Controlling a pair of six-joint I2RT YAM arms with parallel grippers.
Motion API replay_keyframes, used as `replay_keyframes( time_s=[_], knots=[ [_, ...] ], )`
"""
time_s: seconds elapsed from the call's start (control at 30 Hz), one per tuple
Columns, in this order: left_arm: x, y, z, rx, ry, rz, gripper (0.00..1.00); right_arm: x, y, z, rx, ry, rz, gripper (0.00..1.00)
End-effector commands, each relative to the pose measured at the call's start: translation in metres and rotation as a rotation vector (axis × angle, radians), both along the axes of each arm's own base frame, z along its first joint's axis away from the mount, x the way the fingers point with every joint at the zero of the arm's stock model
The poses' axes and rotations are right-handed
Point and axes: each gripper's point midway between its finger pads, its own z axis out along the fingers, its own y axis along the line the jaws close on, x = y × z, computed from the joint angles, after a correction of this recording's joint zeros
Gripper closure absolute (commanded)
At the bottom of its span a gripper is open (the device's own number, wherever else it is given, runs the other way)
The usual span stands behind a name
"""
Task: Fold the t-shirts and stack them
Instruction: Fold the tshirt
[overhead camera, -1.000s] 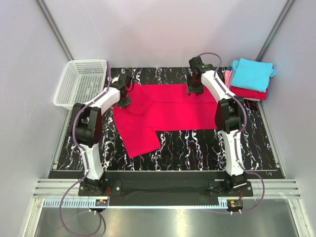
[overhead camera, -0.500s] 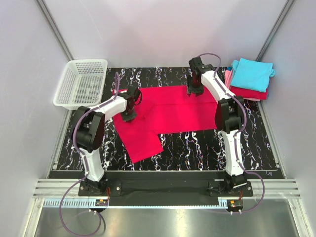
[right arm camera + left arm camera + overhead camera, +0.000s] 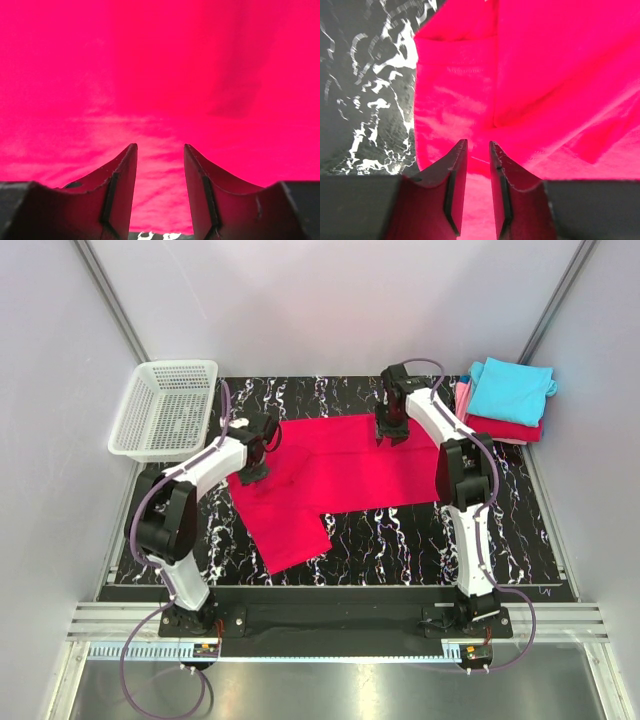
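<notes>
The crimson-red t-shirt [image 3: 340, 465] lies spread on the black marbled table, with one flap reaching toward the front left. My left gripper [image 3: 254, 472] sits low over the shirt's left part. In the left wrist view [image 3: 476, 145] its jaws stand a narrow gap apart with only cloth [image 3: 545, 75] beneath. My right gripper [image 3: 388, 435] hovers over the shirt's far edge. In the right wrist view [image 3: 159, 147] it is open and empty above the red cloth [image 3: 160, 65]. At the back right is a stack of folded shirts: turquoise [image 3: 510, 388] on top, then red [image 3: 505, 427], with pink [image 3: 462, 395] showing.
A white mesh basket [image 3: 165, 408] stands at the back left corner of the table [image 3: 400, 535]. Grey walls close in the left, right and far sides.
My left gripper swung right and nearer over the shirt, then drew back a little to the left. The shirt's left side and front flap shifted slightly right. The right gripper barely moved.
</notes>
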Motion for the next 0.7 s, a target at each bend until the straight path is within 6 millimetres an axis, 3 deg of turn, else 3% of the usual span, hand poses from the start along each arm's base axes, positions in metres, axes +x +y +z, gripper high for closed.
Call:
replay_keyframes(
  time_s=[0.0, 0.13, 0.27, 0.3, 0.43, 0.6, 0.67],
  knots=[
    [0.023, 0.003, 0.042, 0.006, -0.144, 0.044, 0.71, -0.011, 0.047, 0.051, 0.128, -0.09, 0.089, 0.51],
    [0.028, -0.001, 0.051, -0.013, -0.164, 0.047, 0.67, -0.038, 0.084, 0.051, 0.177, -0.083, 0.161, 0.51],
    [0.039, -0.002, 0.045, -0.034, -0.171, 0.058, 0.64, -0.063, 0.123, 0.056, 0.289, -0.092, 0.225, 0.51],
    [0.046, -0.009, 0.036, -0.066, -0.149, 0.036, 0.64, -0.07, 0.137, 0.06, 0.347, -0.093, 0.245, 0.51],
    [0.079, -0.006, 0.021, -0.112, -0.133, 0.061, 0.65, -0.086, 0.17, 0.063, 0.415, -0.08, 0.304, 0.51],
    [0.117, -0.016, 0.014, -0.192, -0.14, 0.037, 0.67, -0.094, 0.2, 0.063, 0.488, -0.068, 0.336, 0.52],
    [0.122, -0.014, -0.003, -0.194, -0.106, 0.046, 0.67, -0.098, 0.211, 0.062, 0.511, -0.056, 0.347, 0.52]
  ],
)
